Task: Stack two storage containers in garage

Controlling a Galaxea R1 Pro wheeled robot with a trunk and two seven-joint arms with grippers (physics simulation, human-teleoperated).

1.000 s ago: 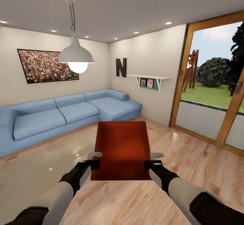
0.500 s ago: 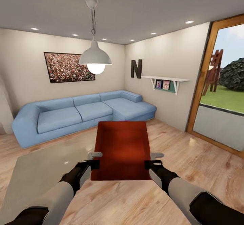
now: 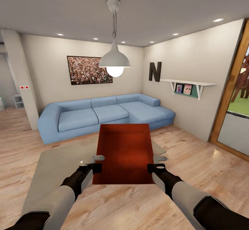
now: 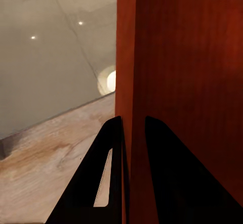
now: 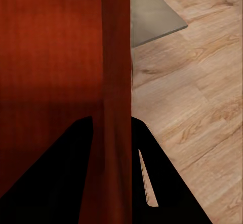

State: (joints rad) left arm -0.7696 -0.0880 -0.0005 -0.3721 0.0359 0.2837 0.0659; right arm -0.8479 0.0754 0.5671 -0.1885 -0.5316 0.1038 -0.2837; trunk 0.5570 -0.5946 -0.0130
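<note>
Head view: orange-red storage container [image 3: 125, 153] held above the wood-plank floor [image 3: 207, 167] | left gripper [image 3: 95, 163] and right gripper [image 3: 156, 163] jaws clamp its side walls | blue sofa [image 3: 103, 114] far, low grey table between.

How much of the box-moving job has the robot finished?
Done: one orange-red open-top storage container is lifted, its side walls pinched by the left gripper and right gripper. In hand: carrying it over the living room's light wood-plank floor, near the blue sectional sofa. Left: reaching the garage and stacking both containers.

Blue sectional sofa [image 3: 103, 114], white pendant lamp [image 3: 114, 60], framed picture [image 3: 89, 70], wall shelf [image 3: 188, 84], grey coffee table [image 3: 58, 164]
</note>
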